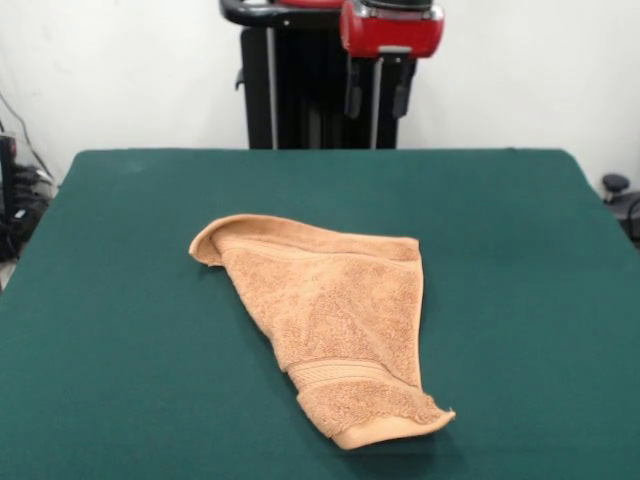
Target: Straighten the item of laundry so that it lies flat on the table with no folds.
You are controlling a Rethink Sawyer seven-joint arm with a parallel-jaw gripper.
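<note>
We see the towel (335, 320) lying mid-table (110, 300), its long axis running from the far left corner to the near right hem. It narrows toward the near end, where the woven band crosses it. The far-left edge curls over. The gripper (377, 85) hangs at the far edge, well apart, fingers spread and empty.

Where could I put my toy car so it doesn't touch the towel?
Bare green table lies left of the hand towel, and more to its right up to the table's edge. A wide strip is also free between the towel and the robot pedestal. Nowhere is crowded.
</note>
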